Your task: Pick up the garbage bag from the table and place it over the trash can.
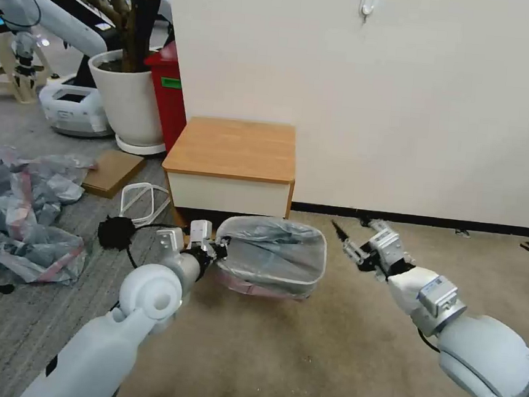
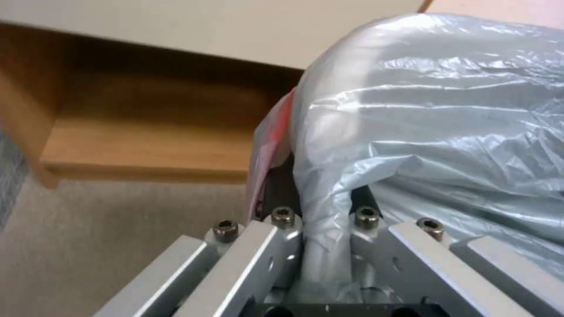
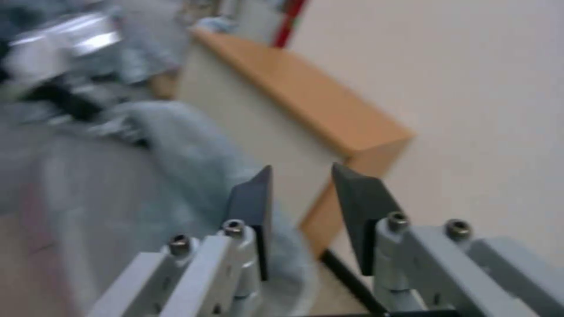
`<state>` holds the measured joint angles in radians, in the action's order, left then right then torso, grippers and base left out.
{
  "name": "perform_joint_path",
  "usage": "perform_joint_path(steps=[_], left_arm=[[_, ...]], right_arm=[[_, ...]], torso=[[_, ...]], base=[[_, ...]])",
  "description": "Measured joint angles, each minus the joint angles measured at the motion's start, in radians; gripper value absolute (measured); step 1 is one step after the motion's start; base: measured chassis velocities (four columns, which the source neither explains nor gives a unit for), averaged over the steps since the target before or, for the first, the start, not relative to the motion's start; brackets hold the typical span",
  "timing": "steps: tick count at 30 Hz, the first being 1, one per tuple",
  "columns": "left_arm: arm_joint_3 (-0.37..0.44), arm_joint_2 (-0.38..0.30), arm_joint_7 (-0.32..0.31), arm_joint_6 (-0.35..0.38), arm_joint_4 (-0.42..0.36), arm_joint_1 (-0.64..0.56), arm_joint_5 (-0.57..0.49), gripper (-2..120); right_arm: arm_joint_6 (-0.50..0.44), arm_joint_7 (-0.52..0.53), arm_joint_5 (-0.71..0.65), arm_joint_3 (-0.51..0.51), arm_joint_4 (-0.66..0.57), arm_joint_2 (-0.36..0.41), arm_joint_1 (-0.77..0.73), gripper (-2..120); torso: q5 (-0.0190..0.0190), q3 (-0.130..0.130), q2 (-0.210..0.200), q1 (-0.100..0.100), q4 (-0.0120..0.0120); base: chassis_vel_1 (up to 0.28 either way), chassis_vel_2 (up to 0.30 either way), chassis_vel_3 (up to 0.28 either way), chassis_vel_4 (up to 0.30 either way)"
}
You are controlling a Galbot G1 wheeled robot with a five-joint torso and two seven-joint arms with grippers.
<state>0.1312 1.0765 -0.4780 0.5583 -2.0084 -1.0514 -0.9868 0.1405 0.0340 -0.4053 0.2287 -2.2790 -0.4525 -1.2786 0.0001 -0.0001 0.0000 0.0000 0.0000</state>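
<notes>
Garbage bag (image 1: 272, 248) apparently in left end effector (image 1: 222, 242)

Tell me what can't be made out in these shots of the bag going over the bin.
- The trash can: head view, walls wrapped by the garbage bag; only a sliver shows low down.
- Left pincer tips: left wrist view, buried in bag plastic.
- The table shelf: head view, hidden behind the bag.
- Right pincer is open; the bag beyond it is motion-blurred in the right wrist view.
</notes>
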Motion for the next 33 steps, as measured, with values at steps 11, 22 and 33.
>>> perform_joint_path(steps=[11,22,33], left_arm=[[-0.064,-0.006,0.07,-0.027,-0.005,0.009,0.173,3],[-0.132,-0.027,0.096,-0.041,-0.02,0.016,0.246,3],[-0.175,-0.045,0.096,-0.048,-0.003,0.05,0.246,3]], right_arm=[[0.331,-0.178,-0.049,-0.031,-0.068,0.087,0.08,0],[0.511,-0.207,-0.138,-0.146,-0.058,0.038,0.222,0],[0.575,-0.194,-0.144,-0.424,0.028,-0.048,0.529,0]], torso=[[-0.0001,0.0,0.0,0.0,0.0],[-0.0002,0.0,0.0,0.0,0.0001],[-0.0002,0.0,0.0,0.0,0.0001]], base=[[0.0,0.0,0.0,0.0],[0.0,0.0,0.0,0.0],[0.0,0.0,0.0,0.0]])
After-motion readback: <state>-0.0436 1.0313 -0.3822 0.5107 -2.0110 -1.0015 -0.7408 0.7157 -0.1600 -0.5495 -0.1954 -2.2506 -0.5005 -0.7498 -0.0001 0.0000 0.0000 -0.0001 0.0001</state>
